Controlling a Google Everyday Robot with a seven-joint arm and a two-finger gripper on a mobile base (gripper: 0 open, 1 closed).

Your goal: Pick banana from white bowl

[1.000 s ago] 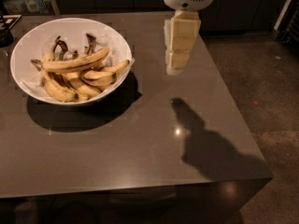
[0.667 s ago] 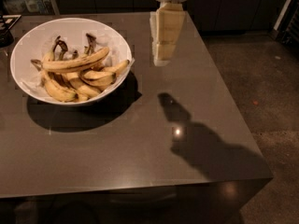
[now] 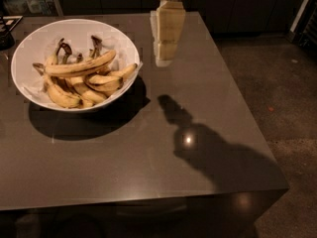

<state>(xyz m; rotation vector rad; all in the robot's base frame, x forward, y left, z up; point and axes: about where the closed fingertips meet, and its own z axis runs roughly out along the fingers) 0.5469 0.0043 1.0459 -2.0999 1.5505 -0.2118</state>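
The white bowl (image 3: 29, 48) sits on the left of the dark table and holds several yellow bananas. The banana (image 3: 81, 67), the longest one, lies across the top of the pile with dark tips. My gripper (image 3: 164, 58) hangs down from the top of the view, above the table just right of the bowl's rim, and holds nothing that I can see. It is apart from the bananas.
The dark grey table (image 3: 148, 148) ends at a right edge and a front edge, with a speckled floor (image 3: 277, 93) beyond. My arm's shadow (image 3: 208, 148) falls on the table's right half. Dark objects stand at the far left edge (image 3: 7, 31).
My gripper has moved left across the table toward the bowl, and its shadow has moved left with it. The bowl and bananas have not moved.
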